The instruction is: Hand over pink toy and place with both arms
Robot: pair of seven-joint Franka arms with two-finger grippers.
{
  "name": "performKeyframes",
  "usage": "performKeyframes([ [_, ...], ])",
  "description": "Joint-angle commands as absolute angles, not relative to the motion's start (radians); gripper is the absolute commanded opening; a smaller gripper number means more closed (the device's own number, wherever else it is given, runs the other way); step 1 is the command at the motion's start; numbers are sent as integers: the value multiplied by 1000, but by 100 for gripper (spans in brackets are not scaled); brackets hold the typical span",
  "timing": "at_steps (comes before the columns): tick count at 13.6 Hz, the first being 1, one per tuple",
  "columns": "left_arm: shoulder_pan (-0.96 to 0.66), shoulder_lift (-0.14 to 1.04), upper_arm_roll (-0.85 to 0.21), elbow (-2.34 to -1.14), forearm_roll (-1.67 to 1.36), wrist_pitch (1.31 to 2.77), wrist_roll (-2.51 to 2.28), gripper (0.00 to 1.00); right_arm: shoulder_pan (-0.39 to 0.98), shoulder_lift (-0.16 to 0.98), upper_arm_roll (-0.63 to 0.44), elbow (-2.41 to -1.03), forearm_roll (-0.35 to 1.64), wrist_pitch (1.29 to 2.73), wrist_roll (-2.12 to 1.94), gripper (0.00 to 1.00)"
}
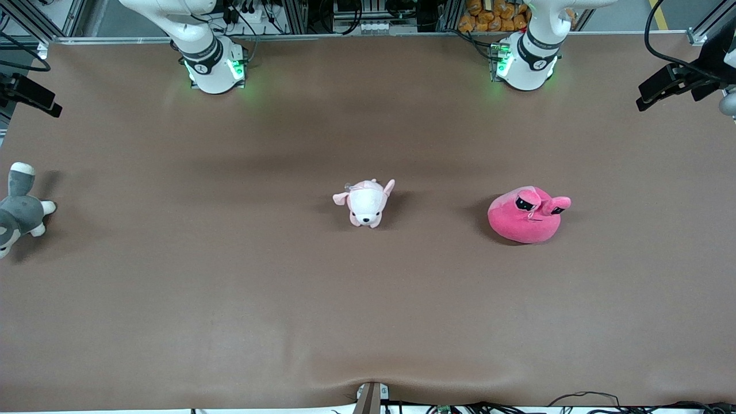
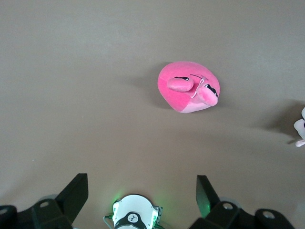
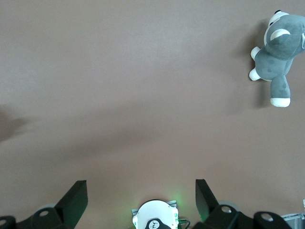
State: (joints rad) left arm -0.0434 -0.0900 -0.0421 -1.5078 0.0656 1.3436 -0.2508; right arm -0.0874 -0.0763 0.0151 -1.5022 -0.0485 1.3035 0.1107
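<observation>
The biggest risk I see is a soft grip: the pink toy (image 1: 528, 214) is round and plush, so the fingers may squeeze only fabric and it can slip during the handover. The pale puppy plush (image 1: 366, 203) could also be mistaken for it. The left gripper (image 2: 143, 191) hangs high with its jaws wide apart and empty; the toy lies on the table (image 1: 230, 287) below and ahead of it. The right gripper (image 3: 141, 191) waits, equally wide and empty, near the grey plush (image 3: 278, 58).
</observation>
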Motion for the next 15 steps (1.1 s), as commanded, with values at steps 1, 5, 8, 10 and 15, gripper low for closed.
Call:
performKeyframes([
  [1, -41, -80, -48, -1489, 84, 1324, -265, 100, -95, -86, 18, -1505, -38, 1302, 103, 100],
  [5, -41, -78, -48, -1500, 87, 1327, -264, 100, -95, -86, 18, -1505, -38, 1302, 103, 100],
  [8, -41, -80, -46, -1499, 87, 1331, -262, 100, -95, -84, 18, -1505, -38, 1302, 103, 100],
  [10, -38, -80, -46, -1497, 87, 1341, -264, 100, -97, -84, 18, -1505, -38, 1302, 103, 100],
  [15, -26, -68, -46, -1502, 87, 1351, -264, 100, -95, -84, 18, -1505, -37, 1302, 103, 100],
])
